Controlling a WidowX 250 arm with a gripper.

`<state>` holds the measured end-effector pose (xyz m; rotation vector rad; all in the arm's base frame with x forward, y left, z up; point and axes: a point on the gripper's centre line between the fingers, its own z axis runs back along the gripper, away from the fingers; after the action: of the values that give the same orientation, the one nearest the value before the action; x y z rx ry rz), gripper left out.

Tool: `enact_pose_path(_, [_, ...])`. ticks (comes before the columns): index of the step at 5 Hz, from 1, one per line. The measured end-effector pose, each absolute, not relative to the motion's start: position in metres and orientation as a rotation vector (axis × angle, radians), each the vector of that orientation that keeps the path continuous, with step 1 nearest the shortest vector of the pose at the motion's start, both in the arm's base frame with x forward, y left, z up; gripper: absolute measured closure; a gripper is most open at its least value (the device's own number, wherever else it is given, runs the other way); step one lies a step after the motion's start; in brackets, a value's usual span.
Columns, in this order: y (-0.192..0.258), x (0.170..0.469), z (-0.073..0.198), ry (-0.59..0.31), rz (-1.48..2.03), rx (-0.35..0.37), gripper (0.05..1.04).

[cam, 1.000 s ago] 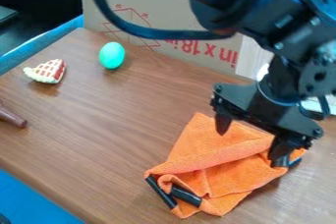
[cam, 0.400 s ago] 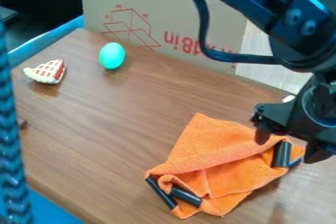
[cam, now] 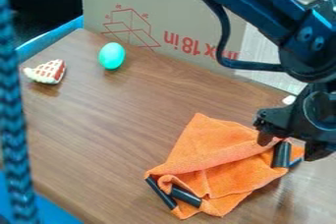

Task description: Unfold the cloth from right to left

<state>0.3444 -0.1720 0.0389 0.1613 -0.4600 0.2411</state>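
- Judge the unfolding from right to left as unfinished: see the orange terry cloth at five o'clock on the wooden surface, partly flat, partly doubled over.
- Count as done, at most, the smooth stretch along the cloth's twelve o'clock side, with one corner pointing out toward eleven o'clock.
- Count as left to do the thick fold across the middle, the rumpled layers below it, and the curled edge at the cloth's seven o'clock end, beside two black strips.
- Note another black strip near the cloth's three o'clock end.
- Find the tool at four o'clock, over that end, released, with fingers spread and no cloth pinched; leave contact with the cloth undecided.
- For the next move, probably pinch a single loose layer there, lift, and carry toward nine o'clock; beware of catching both layers and dragging the whole bundle.
- As for containers, note a cardboard box at twelve o'clock, beyond the surface, with contents impossible to tell.
- Outside any container, on the surface, find a green egg toward ten o'clock and a lattice-topped pie slice between nine and ten.
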Motion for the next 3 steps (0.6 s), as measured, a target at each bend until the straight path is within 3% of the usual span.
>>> enact_pose_path(3, [-0.158,0.349,0.025,-0.463,0.296,0.167,0.087])
